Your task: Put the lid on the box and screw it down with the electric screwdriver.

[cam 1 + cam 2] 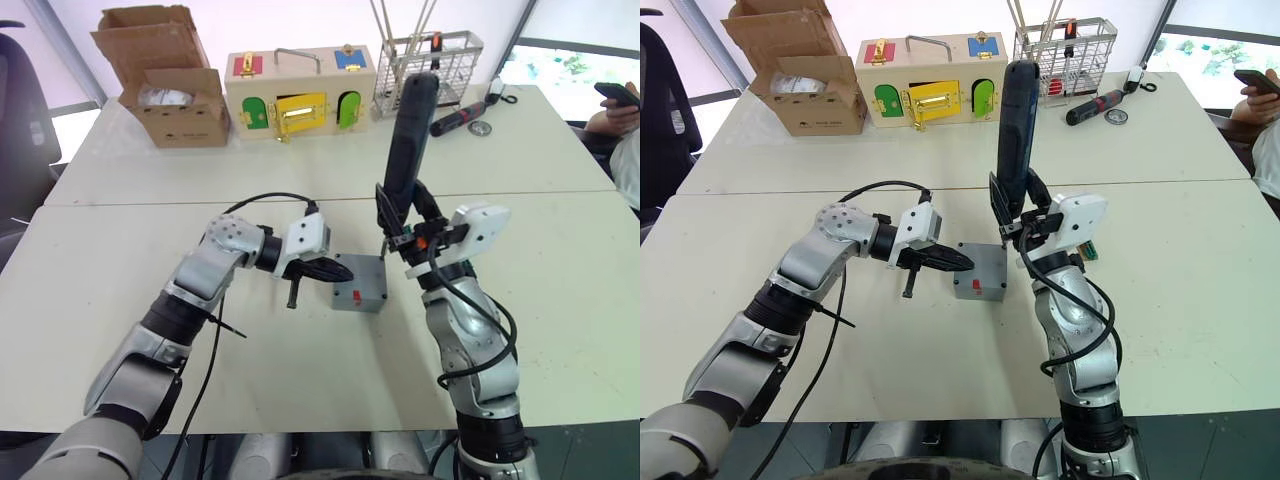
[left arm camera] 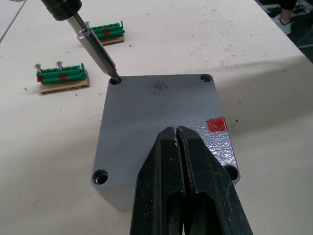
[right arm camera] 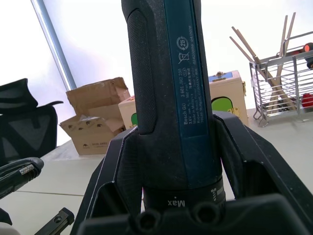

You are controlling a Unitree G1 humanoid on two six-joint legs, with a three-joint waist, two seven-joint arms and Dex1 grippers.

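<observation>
The grey box [image 1: 357, 298], red mark on its near side, stands mid-table with the grey lid [image 2: 161, 105] seated on top, a screw hole at each corner. My left gripper [image 2: 176, 130] is shut, its joined fingertips lying over the lid's left edge. My right gripper [image 1: 405, 228] is shut on the electric screwdriver [image 1: 411, 135], a thick black tool with a blue label [image 3: 188, 88], held upright. Its metal bit [image 2: 97, 45] reaches down into the lid's far corner hole.
Two green terminal strips with screws [image 2: 62, 75] lie to the right of the box. At the table's back stand a cardboard box [image 1: 172, 90], a wooden box with coloured doors [image 1: 300, 95], a wire rack [image 1: 430, 62] and a black-and-red hand screwdriver [image 1: 458, 119]. A person's hand with a phone [image 1: 618, 105] is far right.
</observation>
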